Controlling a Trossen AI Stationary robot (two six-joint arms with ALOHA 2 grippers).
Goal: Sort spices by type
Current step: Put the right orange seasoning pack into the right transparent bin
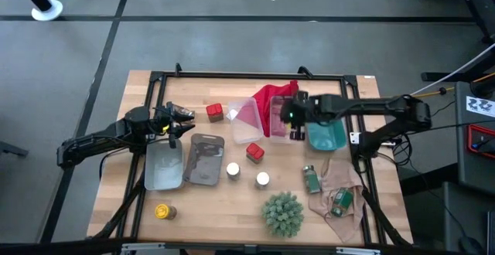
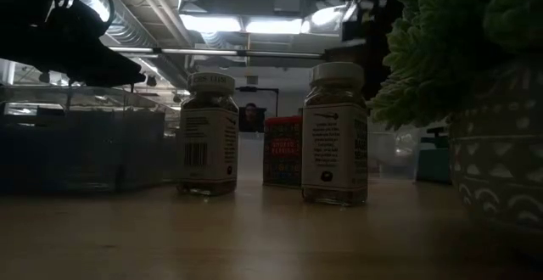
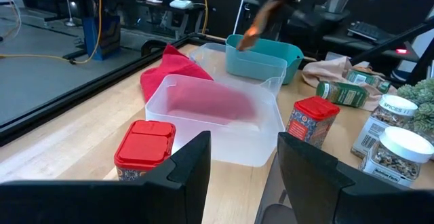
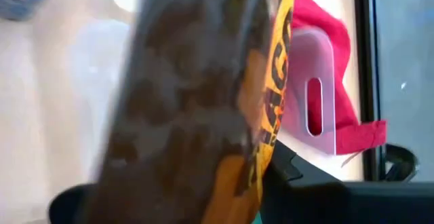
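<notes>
1. the wooden table carries several bins: two grey trays at the left, two clear tubs in the middle over a red cloth, and a teal bin at the right.
2. the right gripper hangs between a clear tub and the teal bin, clamped on a thin brown-amber packet with a yellow label band; the step in hand looks like carrying this packet to its bin.
3. the left gripper waits above the grey trays, fingers partly parted and empty.
4. unsorted spices: two red tins, two white-topped jars just beside the grey trays, green-labelled jars near the beige cloth, a yellow-capped jar at the near left.
5. next, by judgement: lower the packet over one bin, clear of its rim, then let go.
</notes>
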